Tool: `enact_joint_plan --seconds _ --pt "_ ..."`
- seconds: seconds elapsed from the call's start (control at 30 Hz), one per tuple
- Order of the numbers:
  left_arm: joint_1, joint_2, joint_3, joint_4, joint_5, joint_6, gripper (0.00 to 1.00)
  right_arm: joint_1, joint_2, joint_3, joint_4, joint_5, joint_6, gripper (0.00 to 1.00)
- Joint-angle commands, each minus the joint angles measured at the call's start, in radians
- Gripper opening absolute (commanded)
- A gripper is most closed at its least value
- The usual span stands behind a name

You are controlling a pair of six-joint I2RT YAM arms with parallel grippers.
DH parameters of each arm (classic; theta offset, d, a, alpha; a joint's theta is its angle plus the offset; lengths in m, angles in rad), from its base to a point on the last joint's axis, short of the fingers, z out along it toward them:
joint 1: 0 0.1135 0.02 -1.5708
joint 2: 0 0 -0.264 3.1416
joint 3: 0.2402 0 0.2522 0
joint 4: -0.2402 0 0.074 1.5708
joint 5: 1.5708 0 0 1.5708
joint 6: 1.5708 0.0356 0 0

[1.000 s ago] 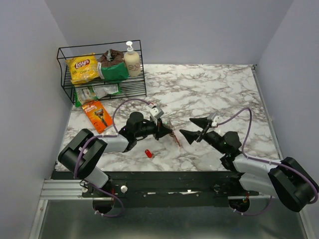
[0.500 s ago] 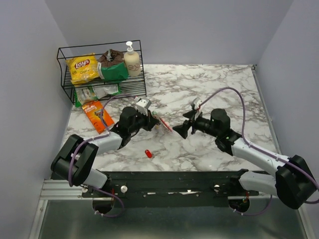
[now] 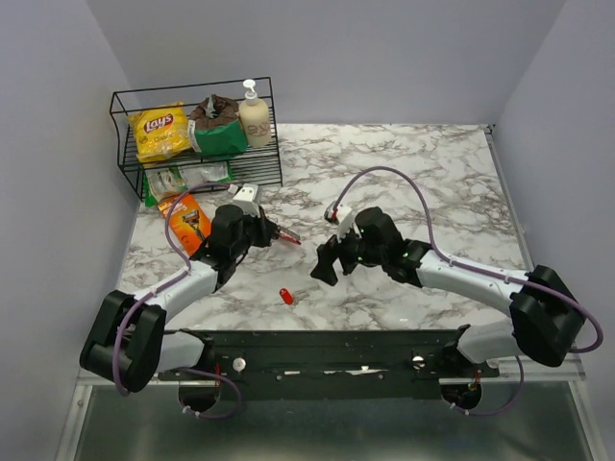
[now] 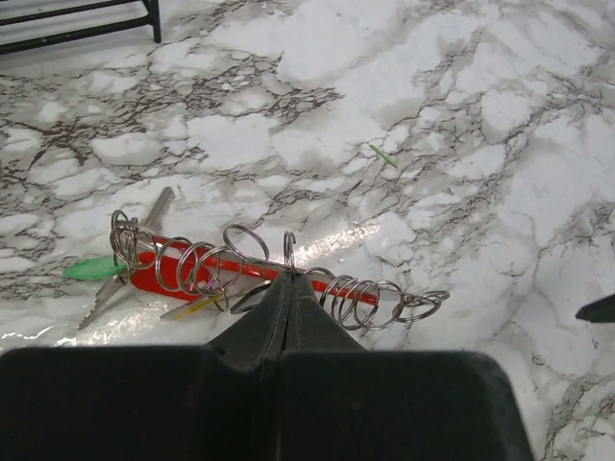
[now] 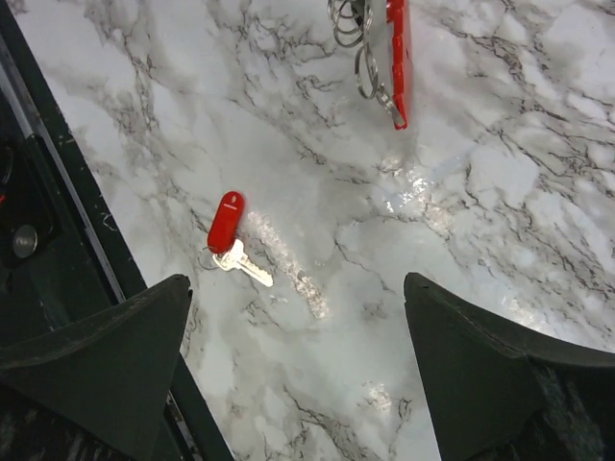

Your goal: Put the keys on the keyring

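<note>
The keyring [image 4: 173, 279] is a red straight bar threaded with several silvery rings. A green-headed key [image 4: 94, 268] and a yellow-headed key [image 4: 197, 307] hang on it. My left gripper [image 4: 288, 280] is shut on the keyring at its middle and holds it well above the marble. In the top view, the left gripper [image 3: 273, 233] holds the keyring [image 3: 287, 238] left of centre. A red-headed key [image 5: 226, 221] lies loose on the marble near the front edge, also seen in the top view [image 3: 285, 296]. My right gripper [image 5: 296, 288] is open and empty above and right of it, shown in the top view [image 3: 325, 257].
A black wire basket [image 3: 120, 163] at the back left holds a Lay's bag [image 3: 159, 132], a green pack and a soap bottle [image 3: 255, 117]. An orange razor pack [image 3: 186, 221] lies in front of it. The black front rail [image 5: 58, 163] borders the marble. A small green sliver [image 4: 382, 156] lies on the table.
My left gripper has drawn back to the left with the keyring. My right gripper has swung left and forward, away from the keyring, and now hovers near the red-headed key.
</note>
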Motion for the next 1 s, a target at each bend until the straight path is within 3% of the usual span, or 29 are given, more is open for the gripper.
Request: enact_joint_plan --seconds 0.0,0.27,0.3,0.4,0.57,0.97 --pt "0.013 -0.04 0.002 -0.064 -0.062 -0.031 0.0 0.072 0.001 0.034 -0.108 0.14 -0.048 1.0" --pt "0.024 -0.023 0.043 -0.133 0.006 -0.068 0.0 0.285 0.121 0.131 -0.203 0.376 -0.095 1.0" --pt "0.024 -0.019 0.045 -0.146 0.009 -0.075 0.0 0.296 0.129 0.136 -0.203 0.387 -0.089 0.95" --pt "0.027 0.009 0.062 -0.182 0.041 -0.089 0.0 0.322 0.175 0.165 -0.215 0.388 -0.073 0.85" --pt "0.027 -0.02 0.021 -0.16 0.07 -0.135 0.0 0.388 0.242 0.2 -0.227 0.433 -0.076 0.82" --pt "0.039 -0.052 0.031 -0.29 0.014 -0.147 0.0 0.458 0.339 0.254 -0.226 0.381 -0.087 0.66"
